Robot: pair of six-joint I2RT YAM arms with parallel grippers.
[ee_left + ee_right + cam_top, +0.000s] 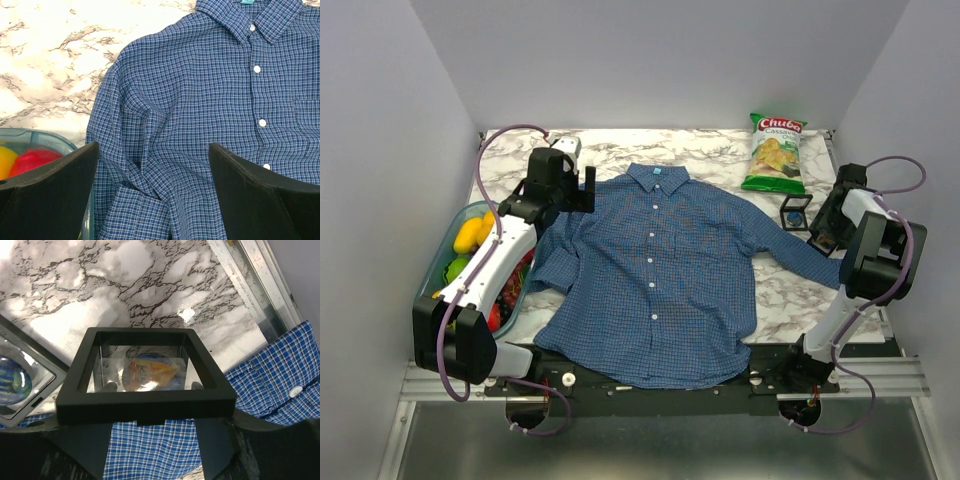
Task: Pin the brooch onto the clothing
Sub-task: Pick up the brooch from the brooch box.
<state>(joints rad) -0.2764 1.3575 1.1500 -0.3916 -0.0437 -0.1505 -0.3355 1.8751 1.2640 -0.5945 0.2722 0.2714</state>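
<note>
Left jaws: spread wide, holding nothing, above the shirt's (pixel 660 280) shoulder and sleeve.
Right jaws: closed on the sides of a black frame case (pixel 145 401), over the other cuff.
Brooch (pixel 150 372): inside that case.
Shirt: flat on the marble surface (pixel 620 150).

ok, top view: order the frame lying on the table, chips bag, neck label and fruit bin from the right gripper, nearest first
1. table frame, right beside the right gripper
2. chips bag, back right
3. neck label, back centre
4. fruit bin, far left
</note>
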